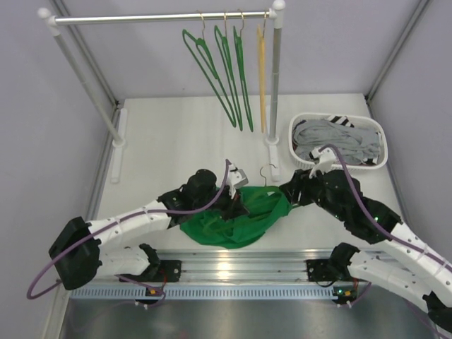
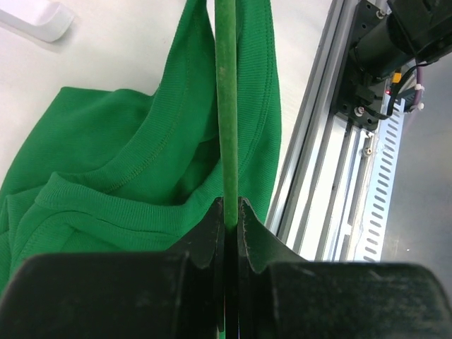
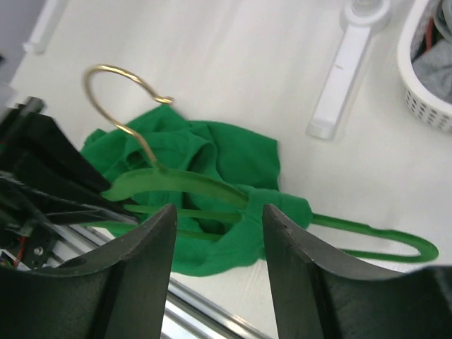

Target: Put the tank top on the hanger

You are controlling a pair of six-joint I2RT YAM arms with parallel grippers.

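The bright green tank top (image 1: 236, 220) lies crumpled on the table near the front edge, between my two grippers. The green hanger (image 3: 180, 182) with its metal hook (image 3: 116, 95) lies over it. One hanger arm passes through a strap of the tank top (image 3: 282, 205), and the hanger's end (image 3: 385, 236) sticks out past it. My left gripper (image 2: 227, 206) is shut on the hanger's thin green bar (image 2: 224, 106), with the tank top (image 2: 127, 169) under it. My right gripper (image 3: 219, 219) is open and empty, just above the threaded strap. In the top view the left gripper (image 1: 242, 199) and right gripper (image 1: 286, 192) flank the garment.
A clothes rail (image 1: 162, 18) at the back holds three green hangers (image 1: 227, 70) and a yellow hanger (image 1: 262, 78). A white basket (image 1: 302, 159) of grey striped clothes stands at the right. The rack's white foot (image 3: 342, 78) is close behind. An aluminium rail (image 1: 240, 265) runs along the near edge.
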